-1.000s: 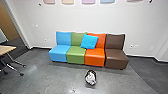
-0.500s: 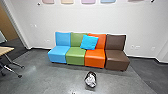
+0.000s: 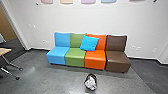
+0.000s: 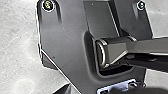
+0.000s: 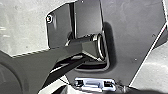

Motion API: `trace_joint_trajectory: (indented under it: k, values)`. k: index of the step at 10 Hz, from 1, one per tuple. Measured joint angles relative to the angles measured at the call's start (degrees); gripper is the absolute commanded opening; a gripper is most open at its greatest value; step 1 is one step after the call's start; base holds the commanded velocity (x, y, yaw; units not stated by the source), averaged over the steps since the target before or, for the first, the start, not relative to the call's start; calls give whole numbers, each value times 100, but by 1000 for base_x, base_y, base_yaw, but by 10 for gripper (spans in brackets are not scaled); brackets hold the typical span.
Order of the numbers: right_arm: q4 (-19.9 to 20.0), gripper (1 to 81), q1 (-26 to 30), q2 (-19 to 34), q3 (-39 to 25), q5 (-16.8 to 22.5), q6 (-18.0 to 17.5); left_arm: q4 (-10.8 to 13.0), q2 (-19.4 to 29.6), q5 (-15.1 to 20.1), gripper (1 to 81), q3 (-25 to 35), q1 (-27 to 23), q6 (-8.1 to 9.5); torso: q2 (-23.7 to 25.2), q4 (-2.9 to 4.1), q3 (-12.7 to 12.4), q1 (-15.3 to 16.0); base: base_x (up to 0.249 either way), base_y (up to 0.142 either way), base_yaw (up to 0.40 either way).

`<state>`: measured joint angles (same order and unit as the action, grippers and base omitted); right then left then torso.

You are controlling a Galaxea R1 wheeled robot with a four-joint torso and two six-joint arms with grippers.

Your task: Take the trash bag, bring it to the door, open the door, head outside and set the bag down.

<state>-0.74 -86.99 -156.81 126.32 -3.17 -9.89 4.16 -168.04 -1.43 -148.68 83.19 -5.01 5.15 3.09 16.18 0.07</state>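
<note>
The trash bag point(image 3: 91, 82) is sitting on the floor point(image 3: 47, 78) ahead, just in front of the seats point(image 3: 75, 58), its pale, crumpled part showing within a dark rim. Whether that rim is belonging to a bin I cannot tell; if so, a lift could be dragging the bin along, or a loose pinch could be letting the bag slip and spill. It is lying low in the head view, so driving in too far could be hiding it or nudging it. I cannot tell whether the grippers are clenched, released or grasping anything.

The grey floor is catching glossy streaks of light. Behind the bag, blue, green, orange and brown seats are standing in a row, with a blue cushion point(image 3: 89, 43) leaning on them, before a pale wall point(image 3: 100, 22). To the left, a table point(image 3: 4, 51) is spreading its legs, which could be catching a turning base.
</note>
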Motion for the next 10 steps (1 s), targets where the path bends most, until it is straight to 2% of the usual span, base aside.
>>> trace_joint_trajectory:
  k: [10]
  values:
    - [0,811,-30,11,-132,-7,0,-9,32,-5,811,-5,0,0,0,0,0,0,117,0,0]
